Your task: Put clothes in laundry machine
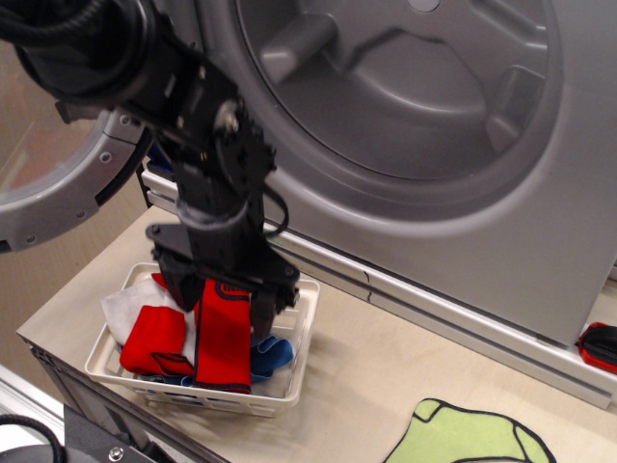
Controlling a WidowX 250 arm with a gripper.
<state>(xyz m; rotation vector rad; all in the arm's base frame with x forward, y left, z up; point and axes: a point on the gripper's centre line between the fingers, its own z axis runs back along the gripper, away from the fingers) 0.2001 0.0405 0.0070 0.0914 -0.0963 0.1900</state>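
The clothes lie heaped in a small white slatted basket (289, 371) at the table's front left: a red garment with black trim (224, 338), a plain red one (154, 338), a white one (120, 307) and a blue one (272, 353). My black gripper (220, 294) hangs open just above the heap, its fingers either side of the red trimmed garment's top end, holding nothing. The silver-grey laundry machine (405, 106) stands behind, its wide drum mouth open and its round glass door (58, 183) swung out to the left.
A light green cloth with dark trim (472, 436) lies on the table at the front right. A small red and black object (600, 345) sits at the right edge by the machine's base. The table's front edge runs just below the basket.
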